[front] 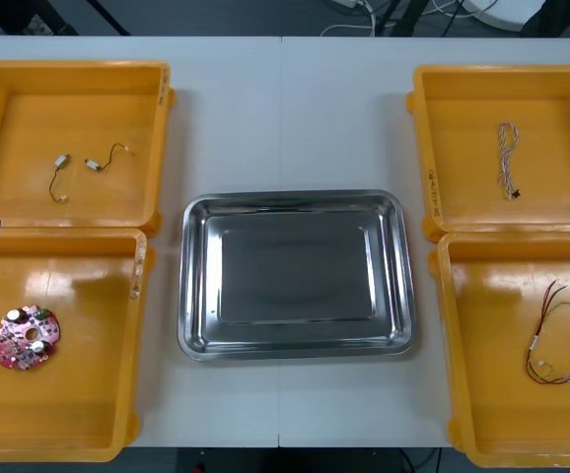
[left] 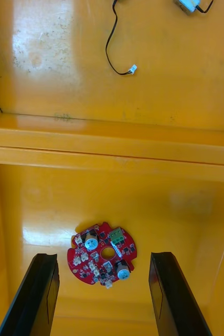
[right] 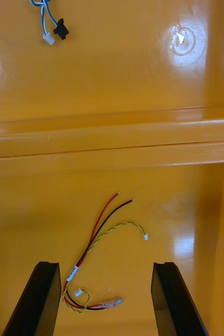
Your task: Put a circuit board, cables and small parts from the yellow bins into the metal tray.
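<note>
I read the left end effector (left: 104, 254) wide, the round red circuit board (left: 102, 254) centred between its fingers. Right end effector (right: 105, 264) also wide; the red and yellow cable (right: 93, 252) lies lengthwise, nearer one finger.

I read no text, label or number. Any markings on the red circuit board (left: 102, 254) are too small to resolve.

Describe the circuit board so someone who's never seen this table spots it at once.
From the metal tray in the middle, look to the robot's left. The circuit board lies alone in the nearer yellow bin. It is round and red, unlike the black cables in the farther yellow bin.
</note>
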Tool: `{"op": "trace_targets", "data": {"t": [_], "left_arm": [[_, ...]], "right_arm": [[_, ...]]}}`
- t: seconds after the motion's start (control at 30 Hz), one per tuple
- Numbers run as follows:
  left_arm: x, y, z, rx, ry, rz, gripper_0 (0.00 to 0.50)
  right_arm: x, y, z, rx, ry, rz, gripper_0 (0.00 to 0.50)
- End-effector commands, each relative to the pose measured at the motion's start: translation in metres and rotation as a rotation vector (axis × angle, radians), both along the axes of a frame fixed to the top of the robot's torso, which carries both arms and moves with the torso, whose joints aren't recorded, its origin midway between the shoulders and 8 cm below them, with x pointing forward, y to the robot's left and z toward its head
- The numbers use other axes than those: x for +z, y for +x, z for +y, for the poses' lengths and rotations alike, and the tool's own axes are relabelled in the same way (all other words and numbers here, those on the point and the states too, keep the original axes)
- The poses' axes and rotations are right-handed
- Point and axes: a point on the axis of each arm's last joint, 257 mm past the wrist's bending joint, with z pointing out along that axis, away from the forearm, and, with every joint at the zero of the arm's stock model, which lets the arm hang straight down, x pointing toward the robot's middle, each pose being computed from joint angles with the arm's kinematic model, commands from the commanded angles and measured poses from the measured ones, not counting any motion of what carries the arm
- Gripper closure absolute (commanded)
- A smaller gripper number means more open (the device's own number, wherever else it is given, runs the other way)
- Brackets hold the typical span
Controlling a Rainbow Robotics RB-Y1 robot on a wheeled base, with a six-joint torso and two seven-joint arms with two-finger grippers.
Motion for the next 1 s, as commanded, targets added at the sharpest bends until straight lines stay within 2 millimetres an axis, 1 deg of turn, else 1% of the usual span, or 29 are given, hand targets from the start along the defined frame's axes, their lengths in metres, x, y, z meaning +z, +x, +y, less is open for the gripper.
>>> {"op": "trace_targets", "data": {"t": [0.03, 1.0], "left_arm": [[0.0157, -0.0059, 0.0169, -0.094, 0.099, -0.014, 0.000], [0.0157, -0.0059, 0.0169, -0.094, 0.099, -0.014, 0.000]], "right_arm": [[0.0113, 0.0007, -0.0045, 0.012, -0.017, -0.030, 0.000], [0.0113, 0.0007, -0.0045, 0.012, -0.017, -0.030, 0.000]]}}
